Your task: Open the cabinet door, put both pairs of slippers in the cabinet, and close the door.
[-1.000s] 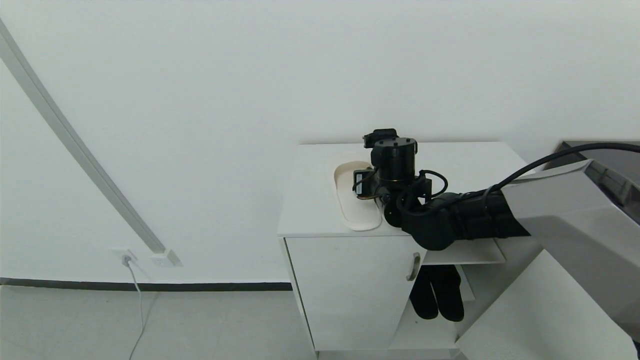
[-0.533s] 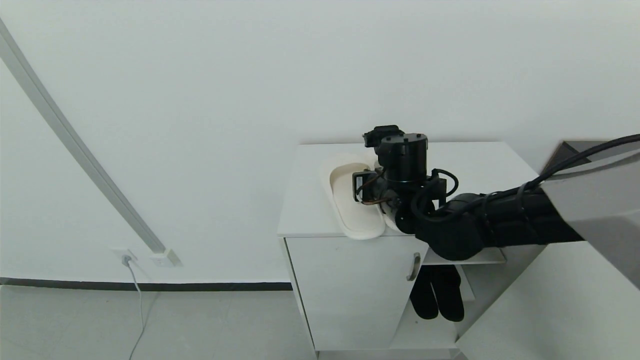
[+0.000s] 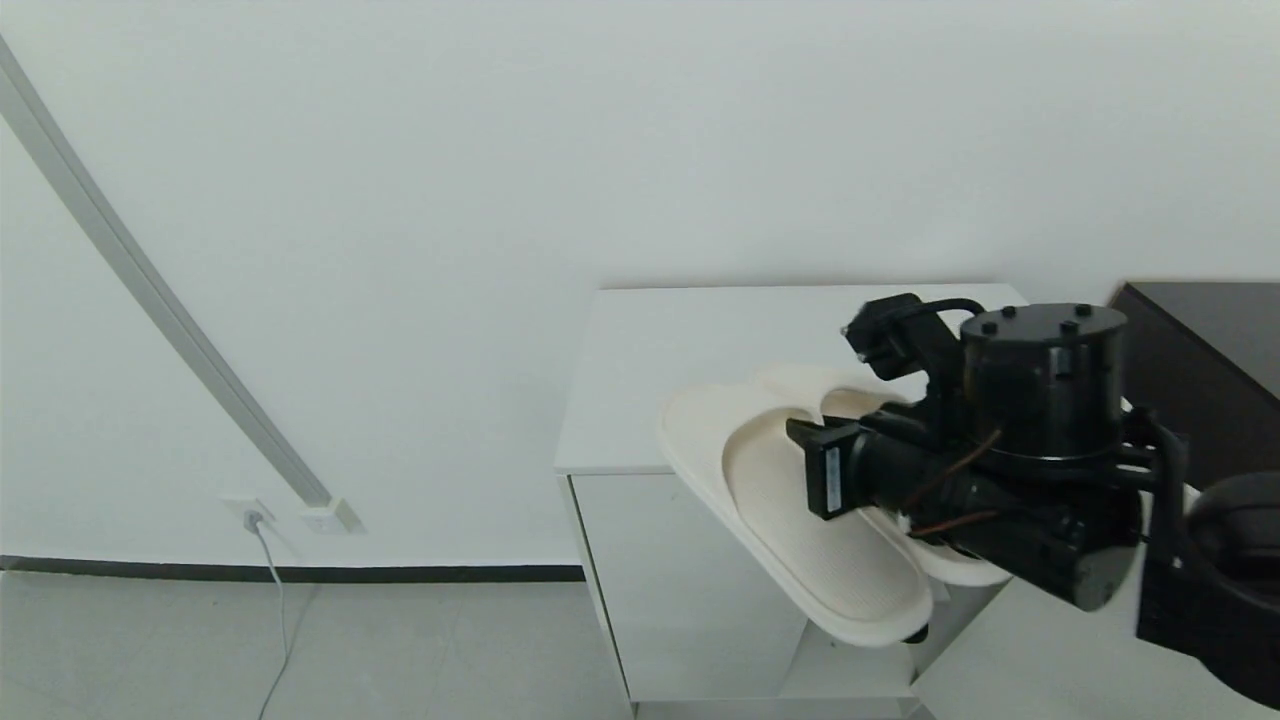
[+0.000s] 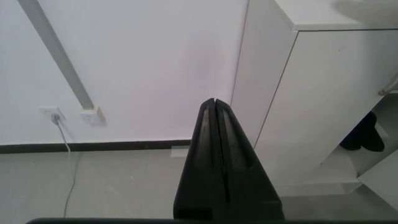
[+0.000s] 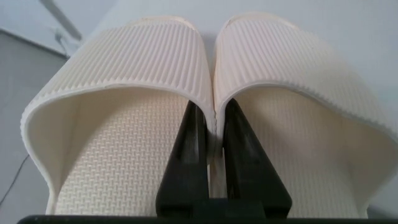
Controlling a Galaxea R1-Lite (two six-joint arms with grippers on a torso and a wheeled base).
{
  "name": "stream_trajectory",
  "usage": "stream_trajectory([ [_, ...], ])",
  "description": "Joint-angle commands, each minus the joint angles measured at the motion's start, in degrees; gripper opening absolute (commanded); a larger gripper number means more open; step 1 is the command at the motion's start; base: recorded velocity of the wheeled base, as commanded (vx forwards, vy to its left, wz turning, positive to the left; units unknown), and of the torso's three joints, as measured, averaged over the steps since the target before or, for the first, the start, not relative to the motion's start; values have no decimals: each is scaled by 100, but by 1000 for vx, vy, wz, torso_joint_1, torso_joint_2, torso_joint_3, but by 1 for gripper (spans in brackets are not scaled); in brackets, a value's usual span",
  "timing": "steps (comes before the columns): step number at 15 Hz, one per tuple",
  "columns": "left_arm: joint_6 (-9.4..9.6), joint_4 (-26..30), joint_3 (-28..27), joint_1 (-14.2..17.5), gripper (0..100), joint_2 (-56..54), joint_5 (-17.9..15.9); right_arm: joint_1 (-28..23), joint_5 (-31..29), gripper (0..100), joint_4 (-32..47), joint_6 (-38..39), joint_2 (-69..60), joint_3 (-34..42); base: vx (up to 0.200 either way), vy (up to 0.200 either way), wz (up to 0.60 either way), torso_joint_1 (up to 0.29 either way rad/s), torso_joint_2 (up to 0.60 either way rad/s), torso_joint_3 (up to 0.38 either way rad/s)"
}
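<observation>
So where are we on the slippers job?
Done: door open, black slippers inside the cabinet. In hand: right gripper clamps the white slippers together, off the cabinet top. Remaining: put them inside, shut the door.

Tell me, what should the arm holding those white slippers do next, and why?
Probably lower the white slippers toward the open side of the cabinet. The right gripper is shut on their straps and holds them in the air in front of it, and the black slippers already lie inside.
</observation>
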Motion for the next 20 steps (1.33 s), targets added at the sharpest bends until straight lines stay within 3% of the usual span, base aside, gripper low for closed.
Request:
stream_trajectory([
  [1, 1, 0, 0, 0, 0, 7, 2, 56, 155, 0, -80, 184, -621, 500, 0, 0, 0, 0, 0, 0],
  [9, -8, 0, 0, 0, 0, 7, 2, 56, 155, 0, -98, 201, -603, 500, 0, 0, 0, 0, 0, 0],
  [20, -25, 0, 0, 0, 0, 7, -7, -23, 138, 0, -124, 219, -639, 754, -200, 0, 0, 1, 1, 2],
])
